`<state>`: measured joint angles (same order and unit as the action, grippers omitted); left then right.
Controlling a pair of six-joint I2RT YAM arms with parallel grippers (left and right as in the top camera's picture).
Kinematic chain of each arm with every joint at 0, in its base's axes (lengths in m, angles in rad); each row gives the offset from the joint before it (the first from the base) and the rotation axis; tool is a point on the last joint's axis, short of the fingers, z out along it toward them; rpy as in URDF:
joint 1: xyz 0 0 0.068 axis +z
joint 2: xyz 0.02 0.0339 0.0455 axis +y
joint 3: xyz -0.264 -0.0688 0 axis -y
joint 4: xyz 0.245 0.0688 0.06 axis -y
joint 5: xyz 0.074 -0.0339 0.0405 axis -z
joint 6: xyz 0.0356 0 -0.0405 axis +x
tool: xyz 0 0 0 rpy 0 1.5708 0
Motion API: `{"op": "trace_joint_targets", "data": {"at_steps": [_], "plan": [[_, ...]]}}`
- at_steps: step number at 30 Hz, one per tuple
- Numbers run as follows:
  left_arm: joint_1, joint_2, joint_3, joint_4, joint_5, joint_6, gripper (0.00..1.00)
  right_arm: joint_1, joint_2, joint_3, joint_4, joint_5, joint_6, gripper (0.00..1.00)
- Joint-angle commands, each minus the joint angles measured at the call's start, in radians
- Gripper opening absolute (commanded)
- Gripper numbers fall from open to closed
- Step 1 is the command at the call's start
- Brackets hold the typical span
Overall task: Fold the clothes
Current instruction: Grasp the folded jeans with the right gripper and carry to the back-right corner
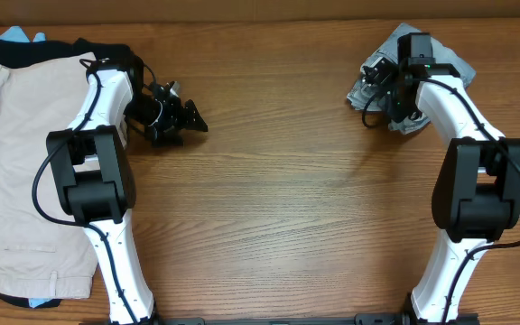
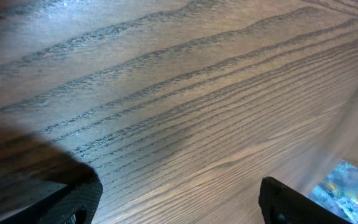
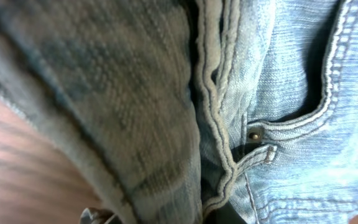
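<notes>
Table: a brown wood-grain table carries everything. Two white-and-black arms rise from its near edge, one on each side.
Beige garment: a large, flat beige cloth garment lies along the left side of the table, just left of the left arm. It reaches from the near edge most of the way to the far one.
Pale cloth: a sliver of pale blue cloth shows under the near end of the beige garment.
Left hand: the left hand hangs over bare wood to the right of the beige garment, towards the middle of the table. Its two dark fingers are spread wide with nothing between them, and its wrist view shows only wood grain in the gap.
Right hand: the right hand is farther back on the right side, down on the denim. Its jaws are almost closed. Bunched fabric pressed close fills its wrist view, so it appears to pinch a fold, though the fingertips are hidden.
Shorts: the light-blue washed denim shorts lie in a crumpled heap at the far right of the table, under the right hand and well apart from the other garments. The wrist view shows a thick stitched seam, a small metal rivet and a curved pocket edge.
Black garment: a black cloth garment lies at the far left, showing from under the far end of the beige garment.
</notes>
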<state>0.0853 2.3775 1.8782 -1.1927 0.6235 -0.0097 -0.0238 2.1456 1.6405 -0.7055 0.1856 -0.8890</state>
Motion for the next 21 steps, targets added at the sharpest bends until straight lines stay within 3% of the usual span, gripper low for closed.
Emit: {"op": "trace_joint_targets", "data": {"at_steps": [1,7,9,10,14,21], "plan": [[-0.015,0.055,-0.028,0.018,-0.107,-0.014,0.85,-0.047,0.002,0.006,0.069,-0.016,-0.116,0.04],[-0.018,0.055,-0.028,0.019,-0.107,-0.014,0.85,-0.136,0.01,0.006,0.168,-0.091,-0.18,0.06],[-0.02,0.055,-0.028,0.023,-0.107,-0.016,0.85,-0.158,0.009,0.006,0.19,-0.119,-0.133,0.37],[-0.021,0.055,-0.028,0.025,-0.107,-0.017,0.85,-0.164,0.009,0.006,0.205,-0.118,-0.081,0.99],[-0.023,0.055,-0.028,0.036,-0.107,-0.021,0.85,-0.17,-0.006,0.016,0.196,-0.167,0.166,1.0],[-0.024,0.055,-0.028,0.039,-0.107,-0.021,0.86,-0.17,-0.073,0.096,-0.015,-0.189,0.845,1.0]]}}
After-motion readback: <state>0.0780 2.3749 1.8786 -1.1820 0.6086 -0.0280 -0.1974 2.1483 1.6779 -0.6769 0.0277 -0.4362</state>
